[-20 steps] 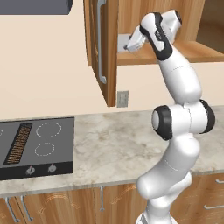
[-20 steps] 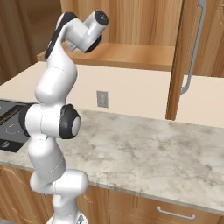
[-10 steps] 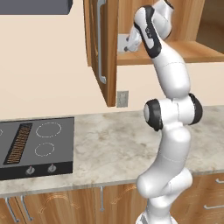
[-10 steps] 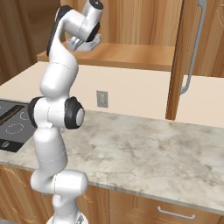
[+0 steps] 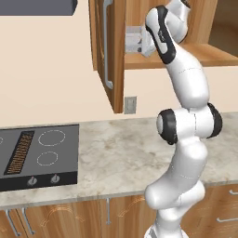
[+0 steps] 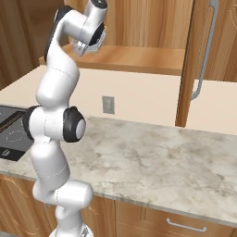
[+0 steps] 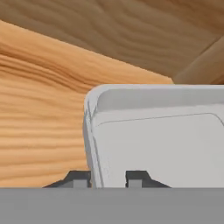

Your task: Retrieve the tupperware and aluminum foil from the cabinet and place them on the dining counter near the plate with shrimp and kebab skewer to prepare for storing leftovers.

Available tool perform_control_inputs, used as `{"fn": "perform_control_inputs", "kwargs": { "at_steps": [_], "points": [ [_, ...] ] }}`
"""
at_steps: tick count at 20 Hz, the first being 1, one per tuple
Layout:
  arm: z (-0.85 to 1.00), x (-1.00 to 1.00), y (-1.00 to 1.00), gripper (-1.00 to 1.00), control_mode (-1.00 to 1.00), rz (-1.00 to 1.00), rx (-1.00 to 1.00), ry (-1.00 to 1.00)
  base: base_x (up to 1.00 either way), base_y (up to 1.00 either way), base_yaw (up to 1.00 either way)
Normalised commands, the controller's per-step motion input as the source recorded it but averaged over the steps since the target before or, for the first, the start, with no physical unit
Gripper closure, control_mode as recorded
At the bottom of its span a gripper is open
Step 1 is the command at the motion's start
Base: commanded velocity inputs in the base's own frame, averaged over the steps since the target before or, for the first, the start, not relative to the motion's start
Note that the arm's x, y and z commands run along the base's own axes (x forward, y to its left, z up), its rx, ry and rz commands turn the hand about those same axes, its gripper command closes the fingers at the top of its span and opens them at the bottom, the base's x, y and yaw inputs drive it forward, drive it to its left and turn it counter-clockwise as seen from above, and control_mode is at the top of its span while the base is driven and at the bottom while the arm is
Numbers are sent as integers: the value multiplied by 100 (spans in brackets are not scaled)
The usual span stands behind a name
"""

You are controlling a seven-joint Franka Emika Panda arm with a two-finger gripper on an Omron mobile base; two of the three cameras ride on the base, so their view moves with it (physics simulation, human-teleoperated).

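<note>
Worktop (image 5: 121,153): beige-grey marbled stone slab on light wooden drawer fronts, running the width of both base views; black glass cooktop (image 5: 37,155) with white ring markings set into its left part.

Cabinet (image 5: 116,51): light brown wooden wall unit above the worktop, door swung open and standing edge-on, long vertical silver bar handle (image 5: 107,44) on its face. The wooden shelf (image 6: 139,58) inside lies exposed.

Arm (image 5: 186,139): white jointed robot arm with dark joints, rising from below the worktop edge and reaching up into the open cabinet.

Tupperware (image 7: 162,135): shallow pale grey-white plastic container with rounded corners and raised rim, held tilted above the cabinet shelf, close to the open door in the left base view (image 5: 137,39).

Wall socket (image 5: 130,104): small grey plate on the cream wall, below the cabinet.

Gripper (image 7: 107,178): two small dark fingertips set narrow, one on each side of the container's near rim wall, one tip outside, one inside. The jaws pinch that rim.
</note>
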Motion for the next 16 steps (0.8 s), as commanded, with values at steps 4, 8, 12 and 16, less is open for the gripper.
{"fn": "perform_control_inputs", "kwargs": {
  "at_steps": [4, 8, 12, 16],
  "points": [
    [-71, -100, -2, 100, -100, -2, 1, -99, 0, 0, 0],
    [9, -100, -1, 100, -100, 0, 0, -29, 0, 0, 0],
    [59, -100, -18, 100, -100, 1, 0, 5, 0, 0, 0],
    [66, -100, -43, 100, -100, 0, 0, 19, 0, 0, 0]
  ]
}}
